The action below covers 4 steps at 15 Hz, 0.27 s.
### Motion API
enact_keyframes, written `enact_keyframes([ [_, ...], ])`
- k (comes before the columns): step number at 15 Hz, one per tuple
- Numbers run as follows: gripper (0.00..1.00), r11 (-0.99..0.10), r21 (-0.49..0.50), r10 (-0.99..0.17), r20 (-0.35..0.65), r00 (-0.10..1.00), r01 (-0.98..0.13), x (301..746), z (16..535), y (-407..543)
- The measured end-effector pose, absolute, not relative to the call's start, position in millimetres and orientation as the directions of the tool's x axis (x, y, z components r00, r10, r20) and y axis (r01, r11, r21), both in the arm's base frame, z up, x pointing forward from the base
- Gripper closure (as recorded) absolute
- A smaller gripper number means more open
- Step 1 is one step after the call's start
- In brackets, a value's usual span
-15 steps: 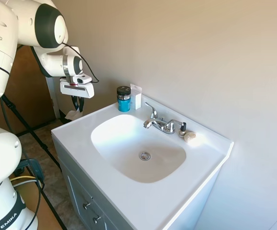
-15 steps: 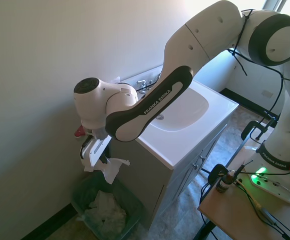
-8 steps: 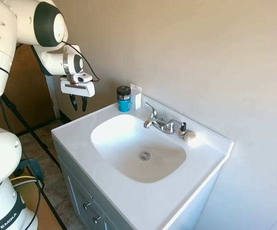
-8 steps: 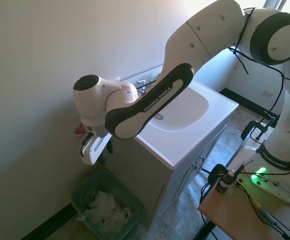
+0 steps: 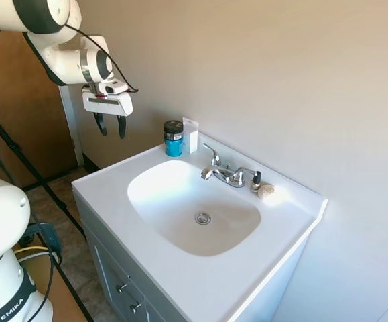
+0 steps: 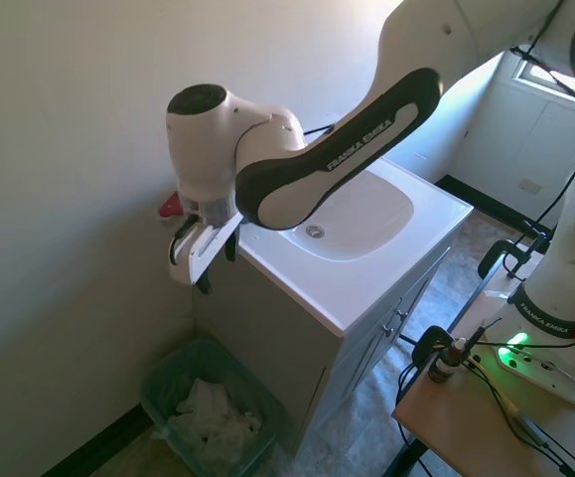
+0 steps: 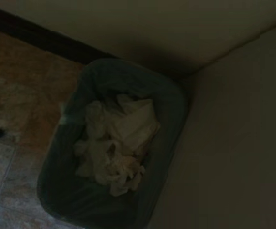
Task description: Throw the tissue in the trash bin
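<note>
Gripper (image 5: 111, 125) hangs open and empty beside the counter (image 5: 106, 184), higher than a second ago when it let go. White tissue (image 6: 213, 417) now lies crumpled in the trash bin (image 6: 158, 393) below; the throw looks done.

Below my tool (image 6: 206, 260), crumpled matt paper, the tissue (image 6: 211, 422), fills the trash bin (image 6: 165, 382), which is lined with thin, dull greenish plastic. My tool's shell is glossy white plastic with dark matt fingers (image 5: 100, 125). Beside it, the sink (image 5: 180, 194) looks smooth and glossy white, its faucet (image 5: 226, 173) polished metal.
</note>
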<state>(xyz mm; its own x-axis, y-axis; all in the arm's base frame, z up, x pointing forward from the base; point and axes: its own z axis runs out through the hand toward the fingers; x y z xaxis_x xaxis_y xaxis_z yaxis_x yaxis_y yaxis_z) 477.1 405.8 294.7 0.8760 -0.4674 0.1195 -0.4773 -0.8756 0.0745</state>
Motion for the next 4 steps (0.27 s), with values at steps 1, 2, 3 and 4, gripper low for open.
enact_keyframes([
  [1, 0.0, -0.866, 0.064, -0.485, 0.13, 0.865, -0.495, 475.1, 306.2, 391.6],
  [2, 0.0, -0.857, 0.055, -0.502, 0.139, 0.854, -0.513, 474.1, 315.0, 376.1],
  [3, 0.0, -0.846, 0.047, -0.519, 0.146, 0.842, -0.53, 472.9, 322.3, 359.8],
  [4, 0.0, -0.835, 0.038, -0.538, 0.152, 0.829, -0.548, 470.9, 327.7, 342.5],
])
